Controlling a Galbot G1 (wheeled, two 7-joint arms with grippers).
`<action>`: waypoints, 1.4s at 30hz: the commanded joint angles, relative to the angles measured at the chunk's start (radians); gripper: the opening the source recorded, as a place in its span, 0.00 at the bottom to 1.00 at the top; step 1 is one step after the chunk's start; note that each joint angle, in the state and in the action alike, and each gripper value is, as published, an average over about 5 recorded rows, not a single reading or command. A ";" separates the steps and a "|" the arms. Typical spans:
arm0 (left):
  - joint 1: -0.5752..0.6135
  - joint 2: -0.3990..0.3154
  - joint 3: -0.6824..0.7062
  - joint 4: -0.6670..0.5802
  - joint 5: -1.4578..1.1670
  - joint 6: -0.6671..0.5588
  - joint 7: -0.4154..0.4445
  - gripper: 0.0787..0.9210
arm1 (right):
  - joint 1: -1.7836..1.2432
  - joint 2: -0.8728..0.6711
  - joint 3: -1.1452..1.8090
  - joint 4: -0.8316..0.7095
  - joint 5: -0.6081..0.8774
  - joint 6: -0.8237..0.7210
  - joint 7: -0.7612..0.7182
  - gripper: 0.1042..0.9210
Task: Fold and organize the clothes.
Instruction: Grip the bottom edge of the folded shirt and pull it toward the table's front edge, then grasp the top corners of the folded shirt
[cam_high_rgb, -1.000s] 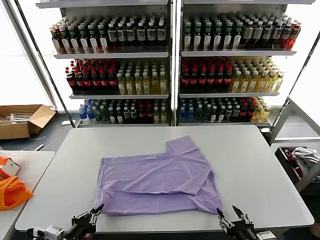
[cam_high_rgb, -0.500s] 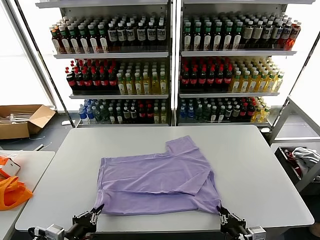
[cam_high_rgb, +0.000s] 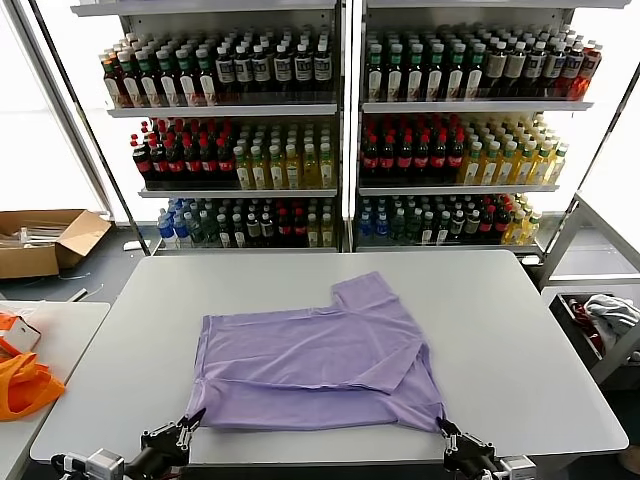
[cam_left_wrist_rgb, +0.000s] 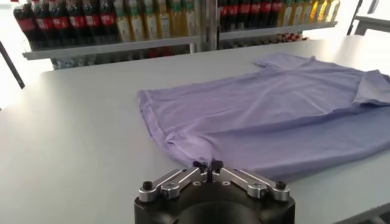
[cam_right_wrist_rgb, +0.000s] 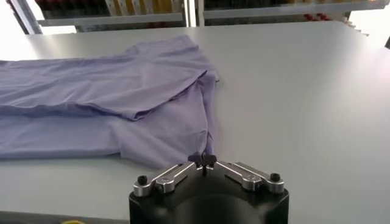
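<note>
Here the lavender T-shirt (cam_high_rgb: 315, 365) lies half-folded on the table (cam_high_rgb: 520, 340). Left tool (cam_high_rgb: 192, 421) and right tool (cam_high_rgb: 441, 427), both low at the near table edge, are each pinched closed on a near hem corner. A clean fold likely calls for lifting both corners evenly.

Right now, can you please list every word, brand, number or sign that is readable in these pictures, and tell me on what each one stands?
None can be read.
Bottle labels on the shelves: too small and blurred to read.
T-shirt: no print or label shows in any view.
Cardboard box: no text shows.
Orange bag: no text shows.
</note>
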 joint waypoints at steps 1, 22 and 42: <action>0.029 0.013 -0.038 -0.009 -0.006 -0.009 0.017 0.02 | -0.090 0.001 0.031 0.057 0.007 -0.009 -0.003 0.00; 0.081 -0.007 -0.116 -0.110 -0.052 -0.007 -0.014 0.15 | -0.105 -0.024 0.158 0.134 0.023 0.069 -0.136 0.11; -0.373 0.249 0.053 0.257 -0.188 0.004 0.042 0.82 | 0.986 -0.197 -0.182 -0.530 0.112 -0.100 -0.325 0.81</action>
